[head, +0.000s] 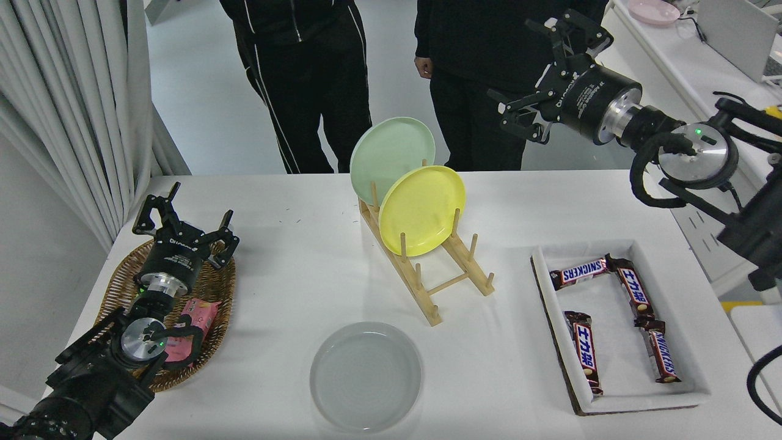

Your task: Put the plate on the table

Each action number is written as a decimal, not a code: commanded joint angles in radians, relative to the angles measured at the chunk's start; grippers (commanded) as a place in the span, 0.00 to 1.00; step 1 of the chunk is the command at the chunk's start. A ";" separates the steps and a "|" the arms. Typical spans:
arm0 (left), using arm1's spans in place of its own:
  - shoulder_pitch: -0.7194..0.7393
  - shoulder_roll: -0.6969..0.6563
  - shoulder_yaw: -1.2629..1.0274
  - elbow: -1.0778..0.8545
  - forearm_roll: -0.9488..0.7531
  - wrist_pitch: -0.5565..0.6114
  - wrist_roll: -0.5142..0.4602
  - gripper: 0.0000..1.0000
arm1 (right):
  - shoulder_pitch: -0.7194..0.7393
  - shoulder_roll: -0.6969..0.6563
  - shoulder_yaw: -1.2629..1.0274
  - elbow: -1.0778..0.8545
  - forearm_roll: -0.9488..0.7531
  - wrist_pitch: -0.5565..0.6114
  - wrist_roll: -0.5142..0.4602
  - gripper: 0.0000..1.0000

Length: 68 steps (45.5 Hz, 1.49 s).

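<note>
The right gripper (553,67) hangs high over the table's far right corner, its fingers spread wide and nothing between them. It points away toward the two people in dark clothing (482,55) standing at the far side, clear of every object, which reads as an arm with no hold on anything and no grasp in hand.

Nearer the middle of the table (293,208) stands a wooden plate rack (427,275), its pegs keeping a pale green plate (388,150) and a yellow plate (421,208) upright on edge, the yellow one in front. The front slots are bare.

The grey plate (365,376) lies flat on the table near the front edge, well apart from the rack and from both arms. Judged from that, the placing looks done.

To the right, a shallow white tray (617,397) holds several Snickers bars (580,272), lying loose. At the lower left the left gripper (183,217) is parked, its fingers parted and empty, over a wicker basket (122,293) that holds a pink packet (198,315); what the packet contains cannot be made out.
</note>
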<state>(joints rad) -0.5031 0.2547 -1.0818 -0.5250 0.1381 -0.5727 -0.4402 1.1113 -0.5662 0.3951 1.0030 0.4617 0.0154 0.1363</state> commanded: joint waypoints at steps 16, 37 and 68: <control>0.000 0.000 0.000 0.000 0.000 -0.001 0.000 1.00 | -0.330 0.184 0.436 -0.271 -0.469 -0.008 0.124 0.99; 0.000 0.000 0.000 0.000 0.000 -0.001 0.000 1.00 | -0.487 0.299 0.648 -0.297 -0.620 0.047 0.155 1.00; 0.000 0.000 0.000 -0.001 0.000 -0.001 0.000 1.00 | -0.528 0.365 0.599 -0.322 -0.703 0.101 0.233 1.00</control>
<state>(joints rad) -0.5031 0.2546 -1.0815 -0.5249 0.1381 -0.5735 -0.4402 0.5916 -0.2174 1.0381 0.6907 -0.1940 0.0838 0.3508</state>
